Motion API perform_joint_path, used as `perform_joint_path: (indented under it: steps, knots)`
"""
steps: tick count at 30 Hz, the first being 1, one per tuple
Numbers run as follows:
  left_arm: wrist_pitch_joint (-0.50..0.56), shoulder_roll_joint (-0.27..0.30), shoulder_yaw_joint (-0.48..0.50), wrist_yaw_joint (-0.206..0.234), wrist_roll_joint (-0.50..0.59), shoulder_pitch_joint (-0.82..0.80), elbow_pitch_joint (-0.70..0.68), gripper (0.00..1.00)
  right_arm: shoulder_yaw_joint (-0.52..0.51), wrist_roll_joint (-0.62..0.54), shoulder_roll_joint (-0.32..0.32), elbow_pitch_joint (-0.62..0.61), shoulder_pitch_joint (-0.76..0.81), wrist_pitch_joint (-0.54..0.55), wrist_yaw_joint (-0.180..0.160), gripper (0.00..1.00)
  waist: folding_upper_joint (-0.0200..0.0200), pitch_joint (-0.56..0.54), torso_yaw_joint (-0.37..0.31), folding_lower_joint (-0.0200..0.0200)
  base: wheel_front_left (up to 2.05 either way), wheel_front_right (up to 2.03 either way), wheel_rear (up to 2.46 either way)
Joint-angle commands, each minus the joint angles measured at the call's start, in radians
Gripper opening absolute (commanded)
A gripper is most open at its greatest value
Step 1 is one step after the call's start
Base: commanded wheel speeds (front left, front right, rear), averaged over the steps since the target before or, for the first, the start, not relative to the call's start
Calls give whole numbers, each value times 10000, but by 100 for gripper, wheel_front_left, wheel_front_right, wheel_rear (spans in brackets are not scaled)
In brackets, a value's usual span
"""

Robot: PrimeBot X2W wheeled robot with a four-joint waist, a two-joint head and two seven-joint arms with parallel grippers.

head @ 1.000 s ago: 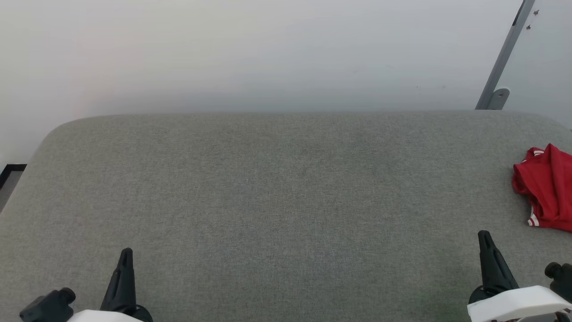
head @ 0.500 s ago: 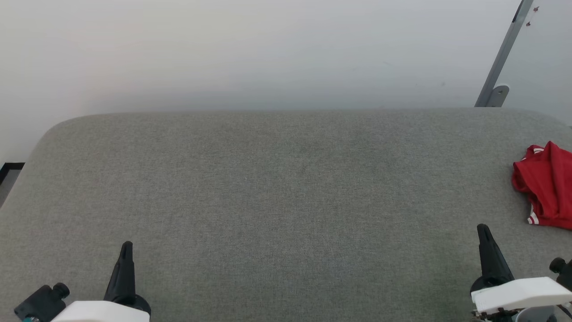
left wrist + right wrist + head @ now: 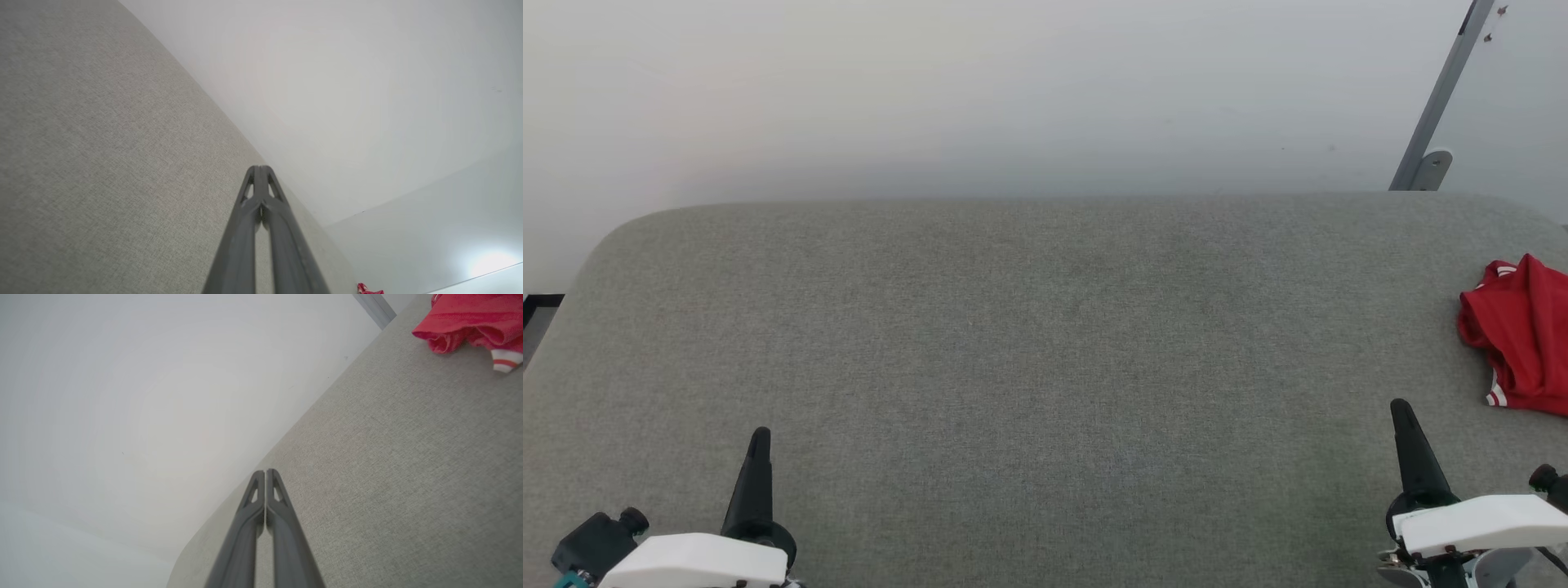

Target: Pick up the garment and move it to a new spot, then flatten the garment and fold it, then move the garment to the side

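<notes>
Garment [image 3: 1519,335] lies bunched at the counter's [image 3: 1045,343] right end, cut by the frame: perhaps a heap awaiting pickup, perhaps a loose fold set aside. Left fingers [image 3: 754,482] and right fingers [image 3: 1413,449] are pressed closed, empty, well apart from it.

Matt grey woven cloth surface [image 3: 1029,343], soft red cloth garment [image 3: 1523,335]

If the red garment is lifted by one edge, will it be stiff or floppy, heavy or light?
Probably floppy: the garment lies bunched in soft folds, so it should droop and unfold. It looks thin, so likely light. Pushed, it may bunch further on the textured grey surface.
</notes>
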Motion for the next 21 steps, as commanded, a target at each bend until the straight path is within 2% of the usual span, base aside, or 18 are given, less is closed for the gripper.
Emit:
perform_joint_path:
  steps: [1, 21]
  knots:
    - [72, 36, 71, -12, -285, -288, -61, 0, -46, 245, 13, -81, -229, 66, 0, 0, -1, 5, -2, 1, 0, 0, 0]
    - [619, -150, 197, -17, -2205, -680, 157, 0, -155, 2172, 163, 21, -515, 618, -1, 0, -1, 111, -47, 0, 0, 0, 0]
